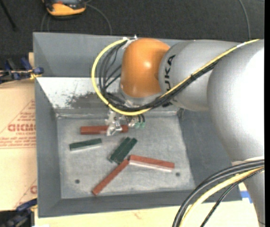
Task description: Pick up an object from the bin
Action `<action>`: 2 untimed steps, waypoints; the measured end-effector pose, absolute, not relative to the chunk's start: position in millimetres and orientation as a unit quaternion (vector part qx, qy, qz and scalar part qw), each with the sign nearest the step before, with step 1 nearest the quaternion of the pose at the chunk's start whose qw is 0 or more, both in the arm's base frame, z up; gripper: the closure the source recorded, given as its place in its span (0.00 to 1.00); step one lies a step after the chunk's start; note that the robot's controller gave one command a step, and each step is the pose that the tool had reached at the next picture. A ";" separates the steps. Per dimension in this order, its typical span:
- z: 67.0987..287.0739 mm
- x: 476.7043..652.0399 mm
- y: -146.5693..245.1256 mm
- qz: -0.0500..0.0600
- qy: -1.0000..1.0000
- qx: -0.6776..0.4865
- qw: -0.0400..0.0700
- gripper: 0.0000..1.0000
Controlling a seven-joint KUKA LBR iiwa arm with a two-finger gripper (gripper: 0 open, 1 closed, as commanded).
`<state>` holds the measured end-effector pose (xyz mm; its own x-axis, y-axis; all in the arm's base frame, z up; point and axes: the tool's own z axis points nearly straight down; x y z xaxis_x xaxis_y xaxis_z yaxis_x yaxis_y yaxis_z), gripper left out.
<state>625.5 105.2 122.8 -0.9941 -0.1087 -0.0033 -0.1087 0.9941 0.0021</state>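
As the gripper (117, 126) hung at the red bar's (92, 130) right end, its closure indeterminable, grasping appeared current; a secure lift would follow.

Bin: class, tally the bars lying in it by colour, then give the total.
Red bars: 3
Green bars: 3
Total: 6
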 end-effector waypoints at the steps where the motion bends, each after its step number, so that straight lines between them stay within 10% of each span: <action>1: 135.5 625.0 105.1 0.001 0.999 -0.055 0.001 1.00; 2: 154.9 624.3 104.9 0.001 0.999 -0.055 0.000 1.00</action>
